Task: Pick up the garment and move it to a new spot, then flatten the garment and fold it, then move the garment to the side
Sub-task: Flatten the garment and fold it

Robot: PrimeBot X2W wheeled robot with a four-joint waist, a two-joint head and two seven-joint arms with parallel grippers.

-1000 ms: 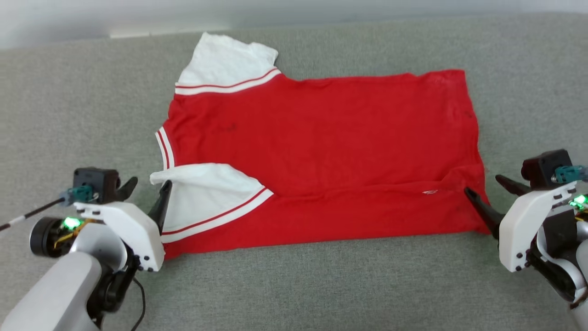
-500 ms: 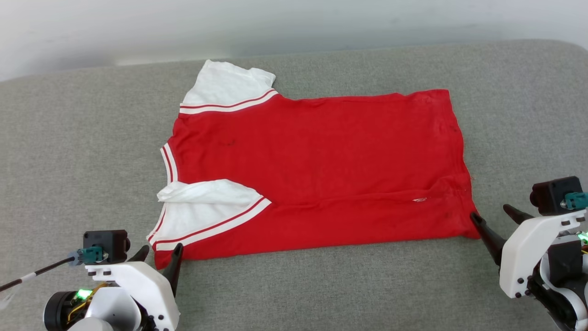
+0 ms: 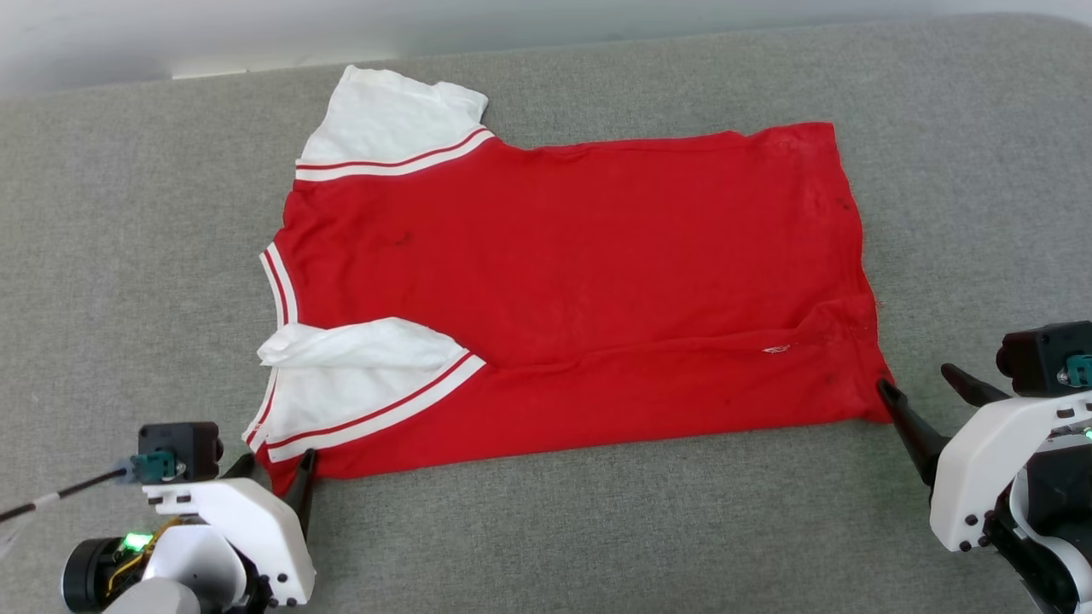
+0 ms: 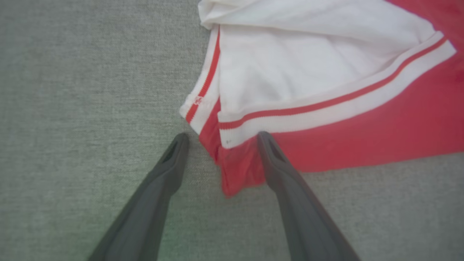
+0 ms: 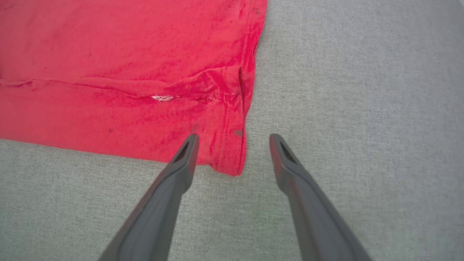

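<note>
Now | head view: whole garment [image 3: 563, 281] | wrist views: left jaws spread round sleeve-end corner, right jaws spread round hem corner

Head camera: facing forward and down over the whole red, white-sleeved jersey shirt [image 3: 580, 281] on grey woven fabric [image 3: 128, 256]. Left wrist camera: close above the shirt's eight o'clock corner. Right wrist camera: close above its four o'clock corner. Head view shares both.
</note>
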